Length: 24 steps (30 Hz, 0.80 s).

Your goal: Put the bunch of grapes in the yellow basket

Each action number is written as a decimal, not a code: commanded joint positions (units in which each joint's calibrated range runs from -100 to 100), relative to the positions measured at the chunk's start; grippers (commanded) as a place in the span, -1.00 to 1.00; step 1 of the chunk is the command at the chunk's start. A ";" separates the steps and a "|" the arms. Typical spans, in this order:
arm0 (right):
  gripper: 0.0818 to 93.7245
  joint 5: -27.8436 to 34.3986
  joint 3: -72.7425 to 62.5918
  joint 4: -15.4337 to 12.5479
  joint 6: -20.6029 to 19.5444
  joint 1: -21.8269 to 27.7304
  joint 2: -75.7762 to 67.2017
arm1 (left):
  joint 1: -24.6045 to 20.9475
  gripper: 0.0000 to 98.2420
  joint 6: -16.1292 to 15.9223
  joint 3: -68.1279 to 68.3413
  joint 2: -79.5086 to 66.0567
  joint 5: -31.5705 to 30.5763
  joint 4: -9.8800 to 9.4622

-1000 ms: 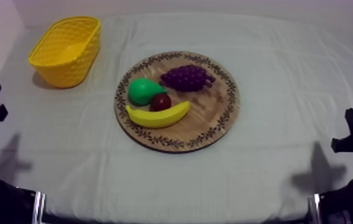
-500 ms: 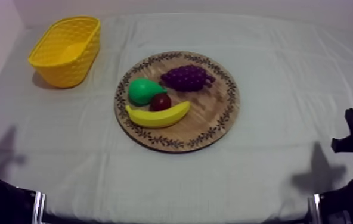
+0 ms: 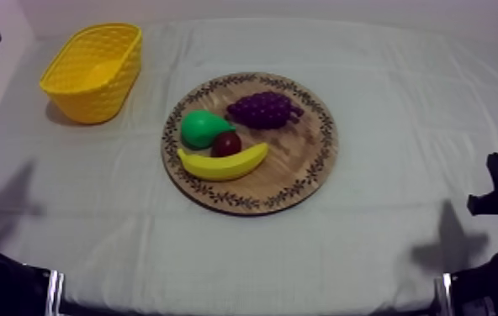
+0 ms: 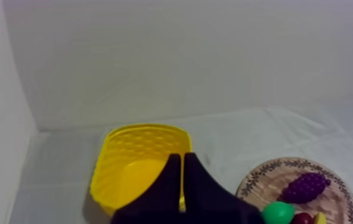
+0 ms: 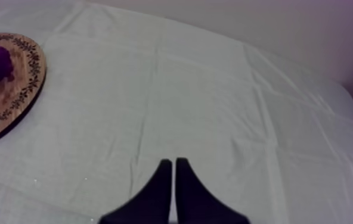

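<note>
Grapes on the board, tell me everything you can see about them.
The grapes are a dark purple bunch of small round beads, plastic by the look, all in one piece. The bunch lies flat on the far part of the board, with its length running across the table. One end comes close to the tip of the pear; whether they touch I cannot tell. Nothing holds it.

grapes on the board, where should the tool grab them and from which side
Probably the wide middle of the bunch of grapes, from straight above, closing across its short width. It lies flat on the wooden board, the pear close by one end, bare board along its far side.
</note>
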 commanded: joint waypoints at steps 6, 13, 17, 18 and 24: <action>-1.00 0.01 0.04 0.00 0.03 0.02 -0.02 | 3.85 -1.00 -1.32 -7.17 11.14 1.85 -0.03; -1.00 0.01 0.04 0.00 0.03 0.02 -0.02 | 7.18 -1.00 -2.40 -16.12 20.55 4.40 0.11; -1.00 0.01 0.04 0.00 0.04 0.02 -0.02 | 8.70 -1.00 -2.84 -21.79 25.51 6.06 0.20; -1.00 0.01 0.04 0.00 0.05 0.02 -0.02 | 9.01 -1.00 -2.86 -23.03 26.72 6.24 0.20; -1.00 0.01 0.04 0.00 0.07 0.02 -0.02 | 10.88 -1.00 -3.39 -31.32 34.11 8.80 0.51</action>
